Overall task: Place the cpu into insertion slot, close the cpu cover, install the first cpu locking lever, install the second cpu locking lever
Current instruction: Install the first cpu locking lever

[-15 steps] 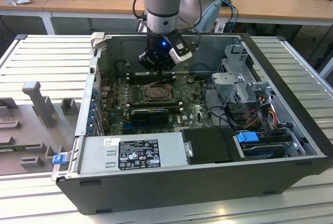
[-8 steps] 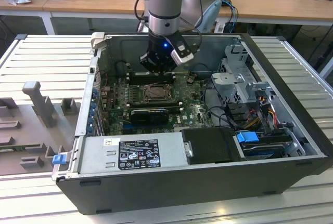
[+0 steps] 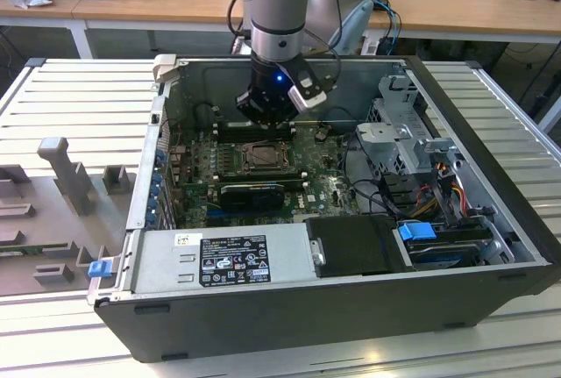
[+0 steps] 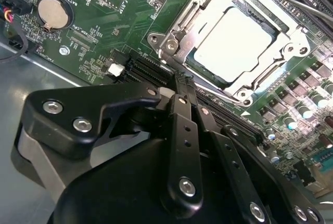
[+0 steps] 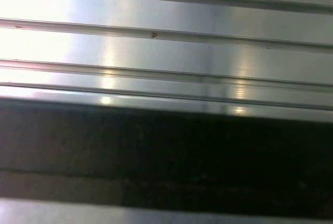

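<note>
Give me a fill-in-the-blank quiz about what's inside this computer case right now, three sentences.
The ____ lies seated in the insertion slot.
The cpu cover is ____ over it.
The gripper is nearest the slot, above the ____ circuit board.
Missing words: cpu; closed; green.

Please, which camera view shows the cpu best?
The second wrist view. There the cpu is close, its pale top framed by the cpu cover. In the exterior view the insertion slot is small and dark, near the gripper. The first wrist view looks at a ribbed metal surface.
</note>
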Controlling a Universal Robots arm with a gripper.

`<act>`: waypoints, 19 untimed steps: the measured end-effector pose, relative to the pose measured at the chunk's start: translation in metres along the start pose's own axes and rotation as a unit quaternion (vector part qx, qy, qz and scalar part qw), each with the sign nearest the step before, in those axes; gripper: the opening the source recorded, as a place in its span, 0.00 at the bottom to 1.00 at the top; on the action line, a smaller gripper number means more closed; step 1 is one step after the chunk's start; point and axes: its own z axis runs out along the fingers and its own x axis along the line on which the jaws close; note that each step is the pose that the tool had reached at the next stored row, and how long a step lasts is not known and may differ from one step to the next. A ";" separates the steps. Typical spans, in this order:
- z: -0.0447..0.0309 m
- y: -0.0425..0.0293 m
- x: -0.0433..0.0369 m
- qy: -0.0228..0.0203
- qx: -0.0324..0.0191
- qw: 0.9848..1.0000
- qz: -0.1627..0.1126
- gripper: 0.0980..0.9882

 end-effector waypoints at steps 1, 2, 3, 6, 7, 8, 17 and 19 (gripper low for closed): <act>0.0004 0.0000 -0.0002 0.000 0.000 1.000 0.000 0.01; 0.0011 -0.0001 -0.0003 0.000 0.000 1.000 0.000 0.01; 0.0015 0.0000 -0.0004 0.000 0.000 1.000 0.000 0.01; 0.0027 0.0000 -0.0006 0.000 0.002 1.000 0.000 0.01; 0.0028 0.0000 -0.0007 0.000 0.003 1.000 0.000 0.01; 0.0030 0.0000 -0.0007 0.000 0.003 1.000 0.000 0.01; 0.0044 -0.0002 -0.0007 0.002 0.020 1.000 0.000 0.01; 0.0053 -0.0003 -0.0007 0.002 0.022 1.000 0.000 0.01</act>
